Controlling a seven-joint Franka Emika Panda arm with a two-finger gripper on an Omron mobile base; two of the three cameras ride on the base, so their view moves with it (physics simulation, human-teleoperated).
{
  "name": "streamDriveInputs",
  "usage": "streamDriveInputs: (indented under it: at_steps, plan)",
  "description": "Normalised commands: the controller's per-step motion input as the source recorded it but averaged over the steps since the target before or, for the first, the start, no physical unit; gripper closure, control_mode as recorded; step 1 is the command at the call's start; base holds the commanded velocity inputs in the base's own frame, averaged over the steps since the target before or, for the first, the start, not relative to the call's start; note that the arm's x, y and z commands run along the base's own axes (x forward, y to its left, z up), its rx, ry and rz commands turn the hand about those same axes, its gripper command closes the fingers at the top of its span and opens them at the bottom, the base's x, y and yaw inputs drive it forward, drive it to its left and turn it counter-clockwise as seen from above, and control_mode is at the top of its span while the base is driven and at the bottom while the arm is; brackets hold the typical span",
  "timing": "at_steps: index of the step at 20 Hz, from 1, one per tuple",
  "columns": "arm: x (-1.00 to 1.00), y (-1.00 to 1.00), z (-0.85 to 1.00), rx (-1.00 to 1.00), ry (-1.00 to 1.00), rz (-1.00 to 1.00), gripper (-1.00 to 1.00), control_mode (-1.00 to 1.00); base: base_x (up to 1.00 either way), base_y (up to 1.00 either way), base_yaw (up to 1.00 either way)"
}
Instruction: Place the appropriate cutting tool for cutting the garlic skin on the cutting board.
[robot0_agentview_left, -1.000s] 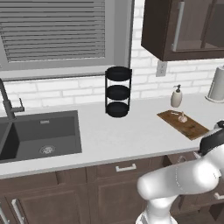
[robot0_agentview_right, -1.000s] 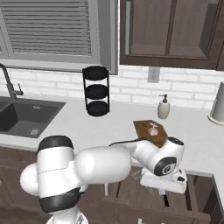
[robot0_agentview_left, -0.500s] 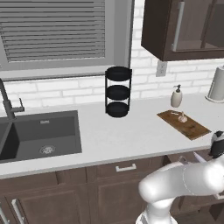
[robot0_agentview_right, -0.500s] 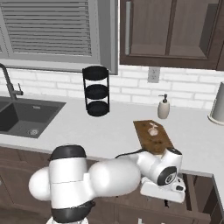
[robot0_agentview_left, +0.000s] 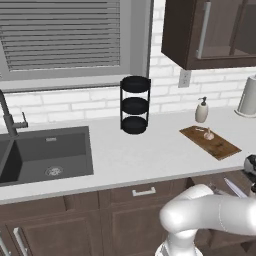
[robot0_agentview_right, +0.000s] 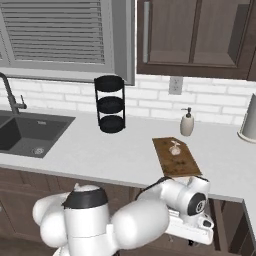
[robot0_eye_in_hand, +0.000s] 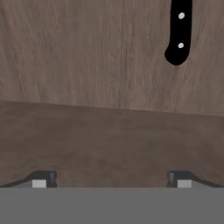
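Observation:
The dark brown cutting board (robot0_agentview_left: 215, 144) (robot0_agentview_right: 176, 158) lies on the counter at the right, with the small pale garlic (robot0_agentview_left: 208, 135) (robot0_agentview_right: 175, 148) on its far part. Below the counter edge a drawer stands open, and a slim grey-blue blade (robot0_agentview_left: 233, 188) lies in it. In the hand view a black handle with two white rivets (robot0_eye_in_hand: 179, 31) rests on the wooden drawer floor at the upper right, its blade out of frame. My gripper (robot0_eye_in_hand: 111, 179) hangs low over the drawer, open and holding nothing, with the handle ahead and to the right of it.
A beige soap dispenser (robot0_agentview_left: 201, 110) stands behind the board and a paper towel roll (robot0_agentview_left: 247, 96) at the far right. A black three-tier rack (robot0_agentview_left: 135, 105) stands mid-counter, and the sink (robot0_agentview_left: 45, 152) with its faucet is at the left. The drawer's wooden wall (robot0_eye_in_hand: 109, 135) is close ahead.
My hand has drawn back from the counter, and the open drawer has slid further out with it. The board, garlic and other counter items have not moved.

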Motion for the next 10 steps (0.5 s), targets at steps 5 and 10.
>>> streamDriveInputs:
  at_steps: [5,10]
  plan:
    - [-0.99,0.0,-0.01,0.01,0.13,0.0,-1.0,-1.0,0.0,0.0,0.0]
    - [-0.91,0.0,-0.09,0.01,0.12,0.01,-1.0,-1.0,0.0,0.0,0.0]
